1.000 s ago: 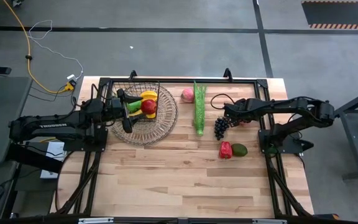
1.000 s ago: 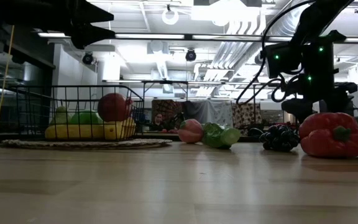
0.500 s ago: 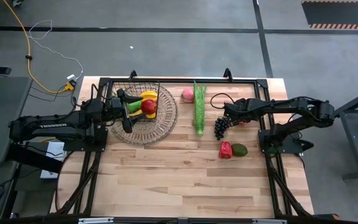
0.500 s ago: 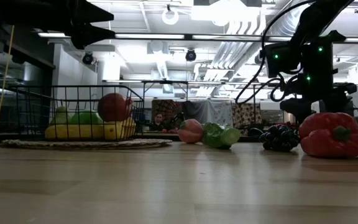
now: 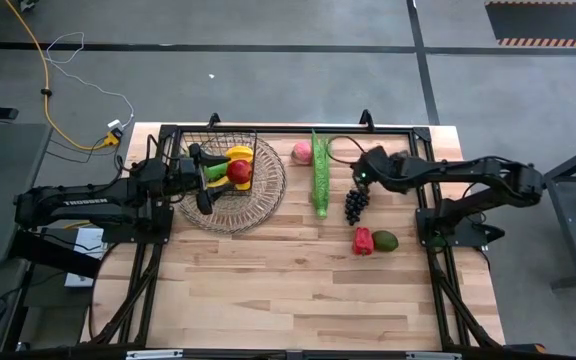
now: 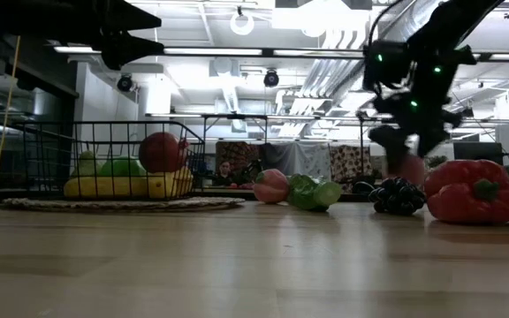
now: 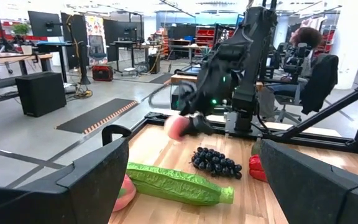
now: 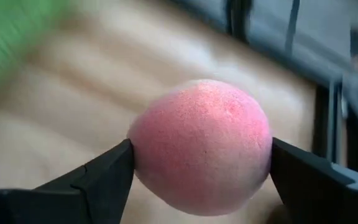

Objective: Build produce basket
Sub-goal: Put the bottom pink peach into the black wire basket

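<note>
1. Nearest in the low view, on the table's right side, lie a red pepper [image 6: 472, 190] and a dark green avocado [image 5: 385, 241], touching or nearly so; just behind them sits the bunch of purple grapes [image 5: 355, 204].
2. Above the grapes hangs the right gripper [image 8: 201, 163]; its fingers stand fairly wide, one against each side of a pink peach [image 8: 201, 145], so it has hold of that peach; in the low view the peach [image 6: 405, 168] appears clear of the table.
3. Risk, as a judgement: the peach is round and smooth and is held only at two small contact spots; a fast swing toward the basket could let it roll out of the grip; dropped here, it could knock the grapes or roll off the wooden table [image 5: 268, 290].
4. Farther on lies the long green stalk [image 5: 321, 172], with a second peach [image 5: 301, 152] beside its far end; a low carry across them could snag the stalk.
5. Farthest, at the table's left, the black wire basket [image 5: 253, 140] sits on a round woven tray [image 5: 230, 216] and holds yellow bananas, a green piece and a red apple [image 5: 239, 171]; the pile is already high, so a peach released from above might bounce off it.
6. The left gripper [image 5: 201, 177] hovers over the basket, jaws wide apart and empty; judged from here, it may crowd the right arm's approach.
</note>
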Controlling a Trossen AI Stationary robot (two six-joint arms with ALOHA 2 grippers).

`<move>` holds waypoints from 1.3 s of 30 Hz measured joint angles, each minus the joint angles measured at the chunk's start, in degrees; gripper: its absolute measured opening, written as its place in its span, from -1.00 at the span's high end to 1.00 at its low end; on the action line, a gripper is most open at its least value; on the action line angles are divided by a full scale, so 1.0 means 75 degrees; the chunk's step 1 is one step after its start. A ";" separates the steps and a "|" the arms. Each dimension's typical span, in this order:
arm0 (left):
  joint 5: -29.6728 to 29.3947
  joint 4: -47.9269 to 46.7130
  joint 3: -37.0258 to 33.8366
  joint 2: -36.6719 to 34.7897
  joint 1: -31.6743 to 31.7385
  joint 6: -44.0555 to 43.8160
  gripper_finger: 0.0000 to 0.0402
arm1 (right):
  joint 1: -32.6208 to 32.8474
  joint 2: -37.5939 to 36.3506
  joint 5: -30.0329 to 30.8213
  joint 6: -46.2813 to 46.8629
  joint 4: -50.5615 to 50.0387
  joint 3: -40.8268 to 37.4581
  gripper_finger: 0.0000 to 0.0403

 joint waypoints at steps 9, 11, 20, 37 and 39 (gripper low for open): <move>0.0114 -0.0003 0.0000 0.0033 0.0002 -0.0025 -0.75 | 0.0528 -0.0023 -0.1506 -0.3535 0.6721 -0.0859 -0.60; 0.0117 -0.0005 -0.0002 0.0069 0.0000 -0.0018 -0.75 | 0.0634 -0.0023 -0.2741 -0.4037 0.8370 -0.1233 -0.60; 0.0105 0.0040 -0.0003 0.0367 0.0003 0.0123 -0.75 | 0.0828 -0.0023 -0.4873 -0.4255 1.0704 -0.1673 -0.60; 0.0114 0.1090 0.0587 0.3007 -0.0267 0.0299 -0.75 | 0.0863 0.0291 -0.6195 -0.3911 1.1166 -0.1654 -0.60; 0.0060 0.1153 0.0817 0.3462 -0.0447 0.0495 -0.75 | 0.0913 0.0503 -0.6372 -0.3910 1.1145 -0.1497 -0.60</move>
